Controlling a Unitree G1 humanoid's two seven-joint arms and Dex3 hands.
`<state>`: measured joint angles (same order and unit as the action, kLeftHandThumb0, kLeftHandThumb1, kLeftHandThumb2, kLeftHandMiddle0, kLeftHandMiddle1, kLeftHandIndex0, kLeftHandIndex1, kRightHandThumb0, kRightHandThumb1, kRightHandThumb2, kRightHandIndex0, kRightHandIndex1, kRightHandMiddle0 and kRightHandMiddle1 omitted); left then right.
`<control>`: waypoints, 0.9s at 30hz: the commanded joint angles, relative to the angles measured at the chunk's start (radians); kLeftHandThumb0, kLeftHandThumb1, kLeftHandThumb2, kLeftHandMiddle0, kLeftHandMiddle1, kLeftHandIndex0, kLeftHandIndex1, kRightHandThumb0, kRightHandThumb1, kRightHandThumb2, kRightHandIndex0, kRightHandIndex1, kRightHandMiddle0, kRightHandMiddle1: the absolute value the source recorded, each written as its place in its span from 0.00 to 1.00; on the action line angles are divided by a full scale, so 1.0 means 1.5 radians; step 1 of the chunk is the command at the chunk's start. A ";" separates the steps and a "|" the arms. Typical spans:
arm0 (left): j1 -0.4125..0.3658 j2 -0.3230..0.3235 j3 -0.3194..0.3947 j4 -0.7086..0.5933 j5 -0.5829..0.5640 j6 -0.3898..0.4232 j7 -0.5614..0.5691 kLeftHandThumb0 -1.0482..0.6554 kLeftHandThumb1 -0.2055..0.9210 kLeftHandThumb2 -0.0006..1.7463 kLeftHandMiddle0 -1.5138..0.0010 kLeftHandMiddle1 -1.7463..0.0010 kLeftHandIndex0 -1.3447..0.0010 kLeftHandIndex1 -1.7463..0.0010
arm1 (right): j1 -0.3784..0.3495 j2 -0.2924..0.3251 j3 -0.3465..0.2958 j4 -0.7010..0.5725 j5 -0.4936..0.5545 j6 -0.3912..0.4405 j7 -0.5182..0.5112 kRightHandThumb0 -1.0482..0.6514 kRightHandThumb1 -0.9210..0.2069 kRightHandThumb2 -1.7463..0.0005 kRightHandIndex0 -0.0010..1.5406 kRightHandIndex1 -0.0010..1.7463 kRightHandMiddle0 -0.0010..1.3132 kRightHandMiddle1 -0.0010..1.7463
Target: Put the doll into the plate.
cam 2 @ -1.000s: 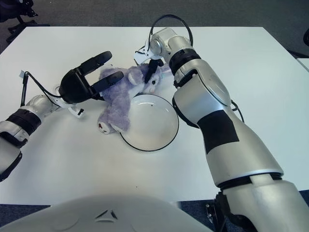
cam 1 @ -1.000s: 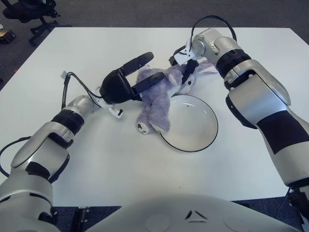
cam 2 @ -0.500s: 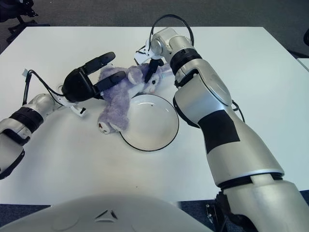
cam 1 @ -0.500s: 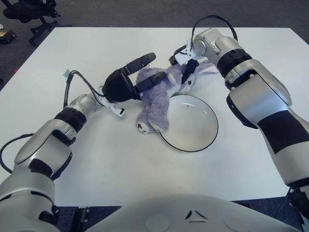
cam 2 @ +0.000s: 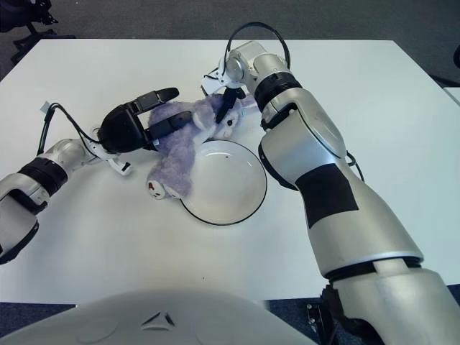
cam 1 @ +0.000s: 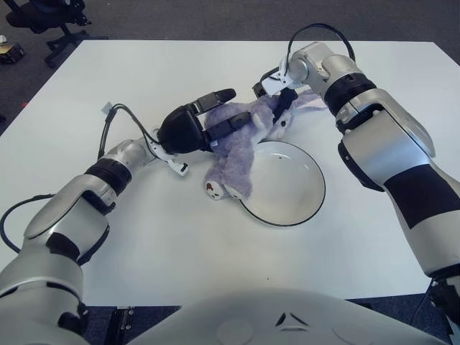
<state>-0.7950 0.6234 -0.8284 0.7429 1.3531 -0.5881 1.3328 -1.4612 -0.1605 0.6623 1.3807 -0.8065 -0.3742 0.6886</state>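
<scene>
A purple plush doll (cam 1: 233, 154) lies on the white table, its body just left of the white, dark-rimmed plate (cam 1: 287, 190) and its head near the plate's far edge. My black left hand (cam 1: 231, 109) reaches in from the left. Its fingers (cam 1: 218, 95) are spread, one above and one below the doll's raised arm, touching the fur without closing on it. My right hand (cam 1: 282, 99) comes in from the far right and is curled on the doll's head, with a dark finger (cam 2: 224, 106) pressed into it. The plate holds nothing.
The white table (cam 1: 144, 237) stretches wide on all sides. A black cable (cam 1: 118, 122) runs along my left forearm. An office chair base (cam 1: 50, 21) stands on the dark floor beyond the table's far left corner.
My left hand has slid to the right and turned flatter, its fingers reaching further over the doll's arm. The doll's body has stayed in place beside the plate. The right hand barely moved.
</scene>
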 commanded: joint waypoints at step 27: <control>0.016 0.032 0.028 -0.059 -0.082 -0.085 -0.197 0.35 1.00 0.06 0.81 0.03 0.79 0.55 | 0.035 0.000 -0.041 0.005 0.033 0.025 0.009 0.41 0.00 0.75 0.43 1.00 0.22 0.96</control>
<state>-0.7924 0.6657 -0.7876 0.6572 1.2253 -0.7103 1.0712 -1.4323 -0.1670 0.6101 1.3807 -0.7684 -0.3365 0.6900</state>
